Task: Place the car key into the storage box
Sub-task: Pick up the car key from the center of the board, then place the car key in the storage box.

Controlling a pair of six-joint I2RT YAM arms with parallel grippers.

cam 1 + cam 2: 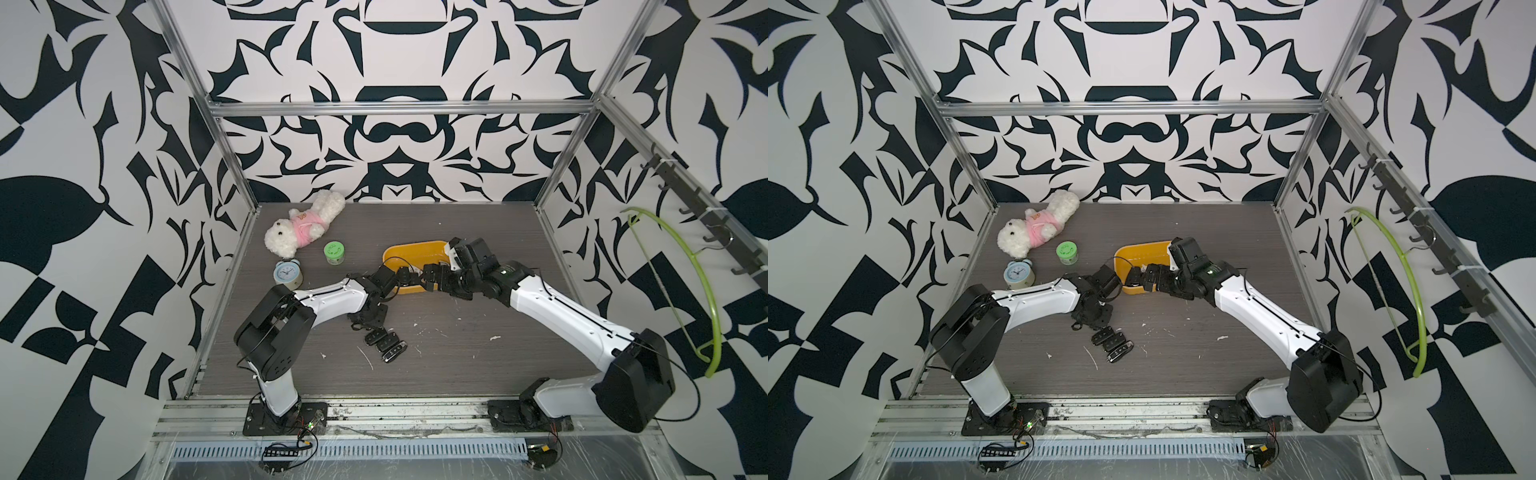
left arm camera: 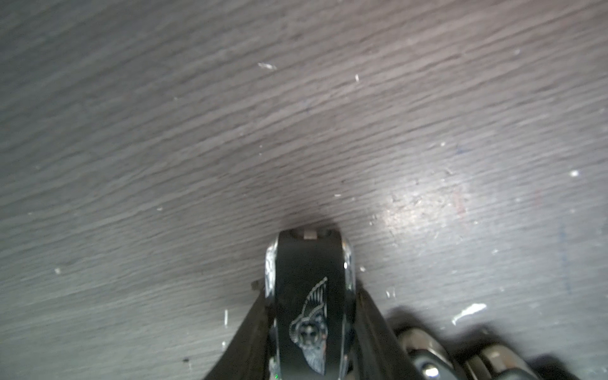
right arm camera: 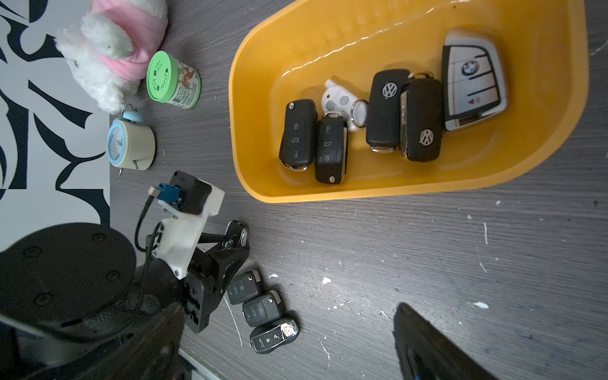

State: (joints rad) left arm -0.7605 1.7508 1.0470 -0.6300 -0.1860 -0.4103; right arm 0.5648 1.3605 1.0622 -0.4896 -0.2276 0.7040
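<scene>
Grip on the car key (image 2: 309,263) by the left gripper (image 2: 309,291): both fingers (image 2: 253,329) pressed flat against the long sides of a black fob with a silver winged emblem. Held outside the storage box (image 3: 263,82), near its corner on the left arm's side, pointing end-down at bare wood-grain tabletop (image 2: 164,131). Lower end touching the wood or just clear of it: cannot tell. Farther from the storage box than that key, a tight row of three more black keys (image 3: 263,307) flat on the tabletop. Inside the storage box, six fobs (image 3: 386,108) side by side on the floor: four black, one small white, one silver-faced. Right gripper (image 1: 417,275) over the storage box's near part, spread wide, both fingers in the right wrist view. Off the storage box's end on the robot's left, a green-lidded jar (image 3: 171,79) nearest, then a pale alarm clock (image 3: 130,144) and a white plush toy in pink (image 3: 112,49), all well apart from it.
</scene>
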